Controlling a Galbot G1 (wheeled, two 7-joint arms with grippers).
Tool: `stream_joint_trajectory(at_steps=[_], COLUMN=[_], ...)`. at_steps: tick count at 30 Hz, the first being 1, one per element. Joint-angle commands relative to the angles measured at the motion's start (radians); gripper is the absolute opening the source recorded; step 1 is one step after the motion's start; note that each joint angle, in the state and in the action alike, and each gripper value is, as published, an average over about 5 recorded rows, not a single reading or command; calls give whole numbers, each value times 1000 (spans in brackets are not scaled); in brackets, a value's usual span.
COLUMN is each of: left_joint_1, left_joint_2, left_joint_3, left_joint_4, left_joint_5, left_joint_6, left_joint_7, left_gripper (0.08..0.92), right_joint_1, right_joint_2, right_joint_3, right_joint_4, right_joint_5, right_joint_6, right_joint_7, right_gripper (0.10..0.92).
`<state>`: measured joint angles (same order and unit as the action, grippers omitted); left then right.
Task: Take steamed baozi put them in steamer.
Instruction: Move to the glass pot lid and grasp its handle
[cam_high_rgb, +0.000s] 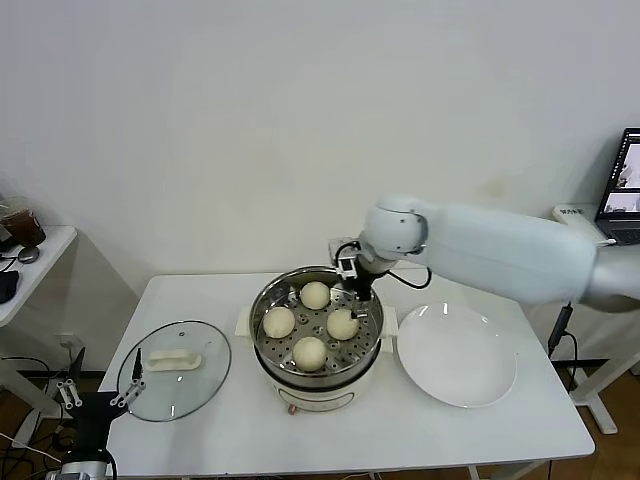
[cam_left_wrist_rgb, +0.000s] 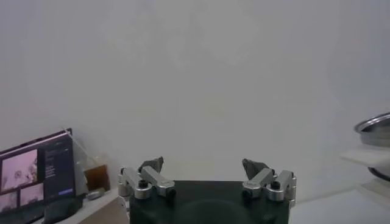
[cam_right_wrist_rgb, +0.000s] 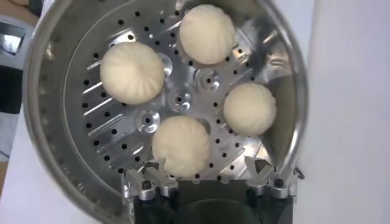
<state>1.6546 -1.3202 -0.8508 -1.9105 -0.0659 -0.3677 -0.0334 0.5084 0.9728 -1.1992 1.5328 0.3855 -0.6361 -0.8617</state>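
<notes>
Several cream-white baozi lie on the perforated tray inside the shiny steamer at the table's middle. In the right wrist view the baozi are spread over the tray and the steamer wall rings them. My right gripper hovers over the steamer's back right rim, open and empty. In its own view its fingers stand wide apart, the nearest baozi just beyond one of them. My left gripper is held raised beyond the table's front left corner, open and empty.
A round glass lid with a white handle lies left of the steamer. A flat white plate lies to its right. A laptop stands at the far right, a small side table at the far left.
</notes>
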Motion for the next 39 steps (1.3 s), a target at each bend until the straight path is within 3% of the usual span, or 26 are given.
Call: stream_joint_trajectory(at_steps=[1,5,9,15,21,30,39], left_joint_1=[-2,-4,-2,2,4,-47,-117], left_joint_2=[1,-1,0,-4,-11,17,181], left_joint_3=[0,4,15,31,55,64,35], left_joint_4=[3,8,7,-8,-33,6,201], left_joint_5=[-1,-2,-8,-16,29,463,1131], left_joint_6=[-3,-8,-8,1,15,90,30], left_joint_7=[1,3,5,2,1,-98,-188], left_gripper=[823,823,823,823,823,823,823], right_joint_1=[-343,-777,-1299,-1738,-1908,-2006,-2139], right_joint_2=[-371,-475,-435,-151,162,469,524], right_joint_3=[368,725,1198,1648,1890,2085,2135], right_joint_4=[286,356,368,342,336,332,387], right_joint_5=[116,119,-27,-275,-358,-363,-285], right_joint_6=[97,251,441,746,953,975,892], right_joint_7=[479,663,734,714,660,625,633], right_gripper=[823,823,823,823,823,823,823])
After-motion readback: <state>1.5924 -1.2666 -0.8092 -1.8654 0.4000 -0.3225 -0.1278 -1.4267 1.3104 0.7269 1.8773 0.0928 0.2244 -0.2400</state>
